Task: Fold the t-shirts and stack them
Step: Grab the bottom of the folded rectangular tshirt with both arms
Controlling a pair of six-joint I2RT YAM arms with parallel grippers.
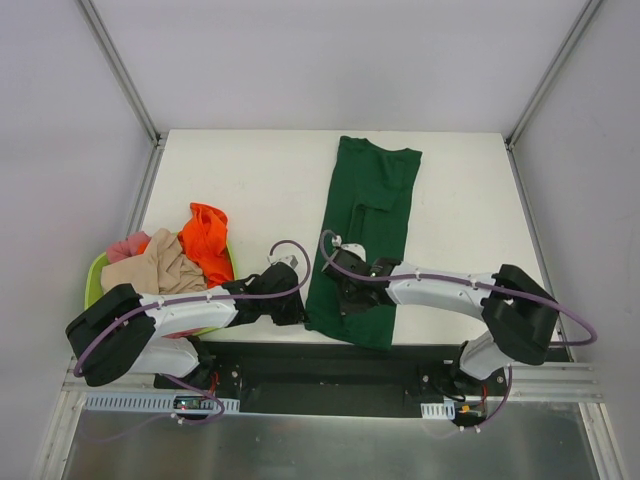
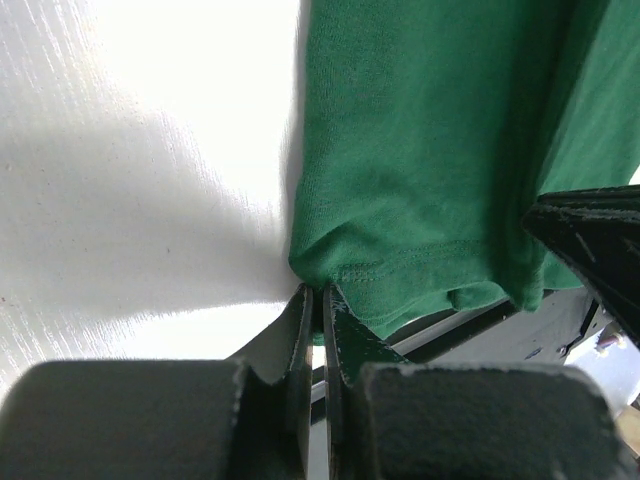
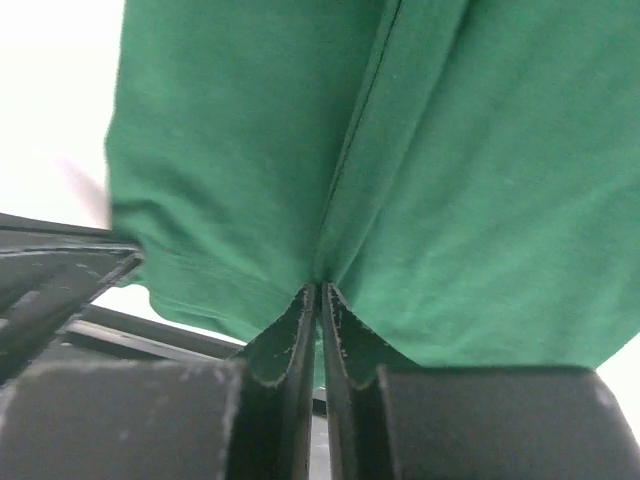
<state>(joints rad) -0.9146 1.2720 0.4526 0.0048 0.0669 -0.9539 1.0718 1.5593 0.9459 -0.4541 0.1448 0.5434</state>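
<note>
A dark green t-shirt [image 1: 372, 220] lies folded into a long strip on the white table, its near end hanging over the front edge. My left gripper [image 1: 297, 308] is shut on the shirt's near left hem corner [image 2: 340, 270]. My right gripper [image 1: 350, 293] is shut on a pinch of the same shirt [image 3: 330, 180] near its near end. Orange [image 1: 208, 240], beige [image 1: 152, 268] and pink [image 1: 127, 246] shirts lie heaped in the basket at the left.
A lime-green plastic basket [image 1: 93, 275] stands at the table's near left corner. The white table [image 1: 250, 180] has metal frame posts at its back corners. The black base rail runs along the front edge [image 1: 330, 360].
</note>
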